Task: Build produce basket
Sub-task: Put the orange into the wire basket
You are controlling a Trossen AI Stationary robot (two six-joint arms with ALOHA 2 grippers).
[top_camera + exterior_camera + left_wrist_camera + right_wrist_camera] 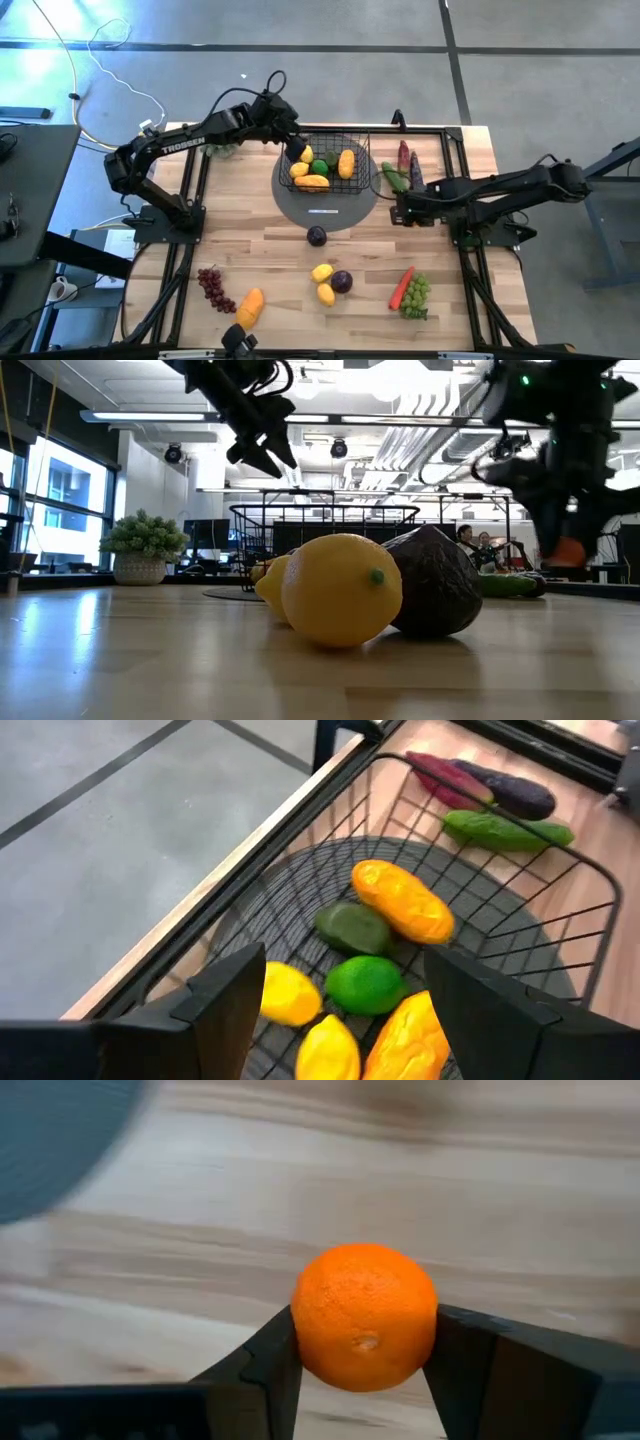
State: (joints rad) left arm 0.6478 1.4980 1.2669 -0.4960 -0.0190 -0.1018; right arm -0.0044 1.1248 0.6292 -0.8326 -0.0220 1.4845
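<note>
An orange was held tight, and the basket sat under open fingers.

The right gripper (365,1355) had its two fingers pressed on both sides of an orange (365,1316), above the wooden table (300,1190). The left gripper (335,995) had its fingers spread wide with nothing between them, just over the black basket (560,870). Past those fingers, inside the basket, lay a lime (366,984), lemons (288,994) and a mango (402,900).

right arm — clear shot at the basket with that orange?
Probably yes. The right gripper is shut on the orange, just beside the basket. Its top is open, but the left gripper hangs over the far rim.
</note>
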